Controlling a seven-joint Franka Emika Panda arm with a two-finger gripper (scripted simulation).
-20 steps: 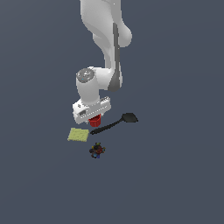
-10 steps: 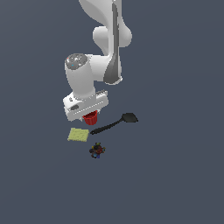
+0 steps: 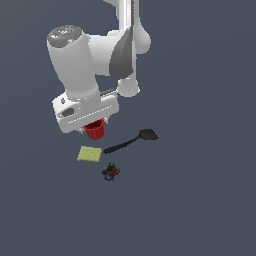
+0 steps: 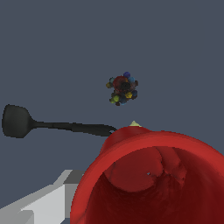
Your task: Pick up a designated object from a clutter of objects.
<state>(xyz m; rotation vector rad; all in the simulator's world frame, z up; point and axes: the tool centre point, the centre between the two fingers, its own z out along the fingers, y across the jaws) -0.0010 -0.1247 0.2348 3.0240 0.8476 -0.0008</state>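
Gripping the red cup (image 3: 95, 130), the pincer (image 3: 93, 125) has it clamped under the white wrist housing; the cup's front wall and part of its open mouth show below the housing in the exterior view. Fingers themselves are mostly hidden there. Wrist view: cup (image 4: 153, 179) fills the near field, open mouth toward the camera, one pale grey finger (image 4: 43, 201) right against its outer wall.

Cup as reference for the rest:
- Cup looks clear of the grey table (image 3: 200, 200), not touching any other item.
- Black spatula (image 3: 129, 141) lies flat on the table just beside the cup, toward the exterior view's right. Handle end is nearest the cup, blade end farthest. Wrist view shows the spatula (image 4: 52, 124) full length beyond the cup rim.
- Yellow-green square pad (image 3: 89, 154) lies flat on the table below the cup, apart from it. Wrist view: only a tiny corner (image 4: 134, 124) peeks over the rim.
- Small dark multicoloured toy (image 3: 110, 172) is farthest from the cup, past the pad and the spatula handle; toy (image 4: 122, 89) stands alone on the table.
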